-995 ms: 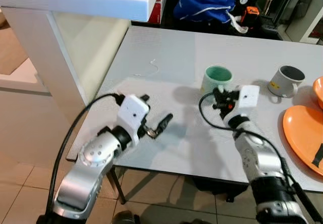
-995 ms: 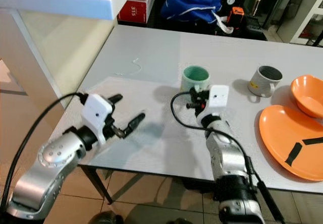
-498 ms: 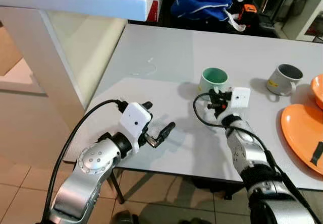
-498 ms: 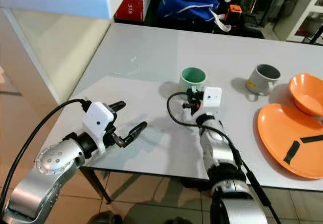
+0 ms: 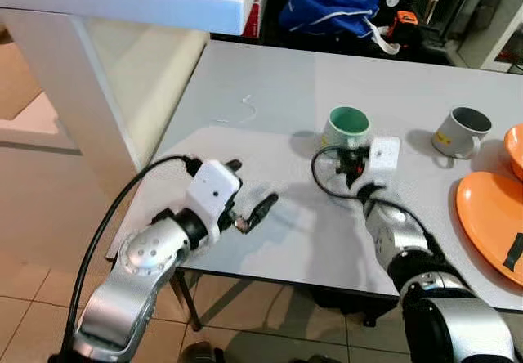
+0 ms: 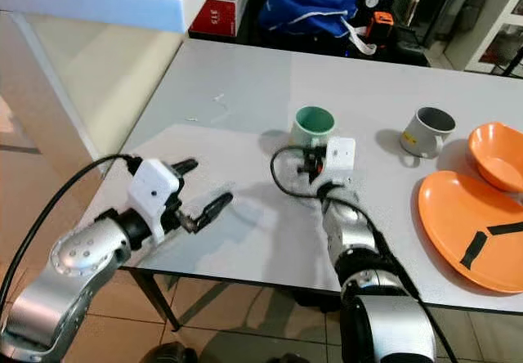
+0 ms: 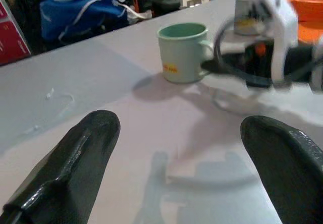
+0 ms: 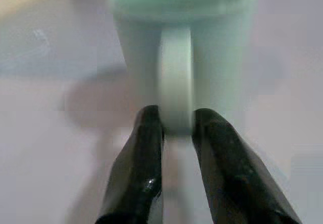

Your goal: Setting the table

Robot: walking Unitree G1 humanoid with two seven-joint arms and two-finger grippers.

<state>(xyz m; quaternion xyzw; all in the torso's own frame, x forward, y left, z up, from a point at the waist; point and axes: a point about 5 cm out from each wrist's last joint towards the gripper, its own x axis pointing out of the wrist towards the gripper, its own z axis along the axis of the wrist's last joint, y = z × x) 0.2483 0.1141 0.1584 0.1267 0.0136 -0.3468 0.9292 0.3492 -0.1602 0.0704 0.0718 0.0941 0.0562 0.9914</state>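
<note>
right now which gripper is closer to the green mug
Right. The right gripper is at the green mug, its two fingers either side of the handle. The left gripper hovers open over the table's near left corner, well short of the mug.

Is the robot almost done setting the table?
Not yet. The grey mug, orange plate and orange bowl are already on the table. The right gripper has its fingers either side of the green mug handle. The left gripper hovers open, holding nothing. The green mug is not yet placed.
</note>
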